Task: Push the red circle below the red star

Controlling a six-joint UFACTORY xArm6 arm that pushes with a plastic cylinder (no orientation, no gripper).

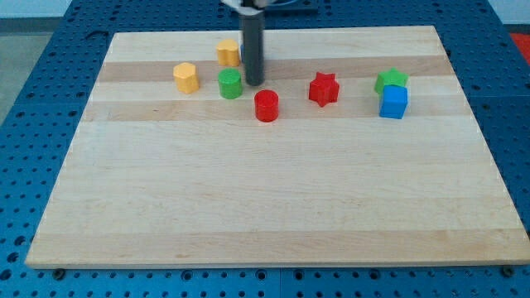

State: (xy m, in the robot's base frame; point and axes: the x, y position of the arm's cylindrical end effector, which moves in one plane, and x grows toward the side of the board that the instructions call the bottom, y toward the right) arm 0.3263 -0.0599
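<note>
Left of red star, red circle stands upright, round, no long axis; my tip above-left, beside green cylinder; no end effector jaws, state untellable.

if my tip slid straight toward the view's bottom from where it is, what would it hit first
Probably the red circle: it lies just below and slightly right of my tip. The hit may be only a graze; the green cylinder sits to its left.

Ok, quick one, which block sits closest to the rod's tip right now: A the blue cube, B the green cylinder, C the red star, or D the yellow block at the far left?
B: my tip stands just to the view's right of the green cylinder, with the red circle a little farther off, below it.
</note>
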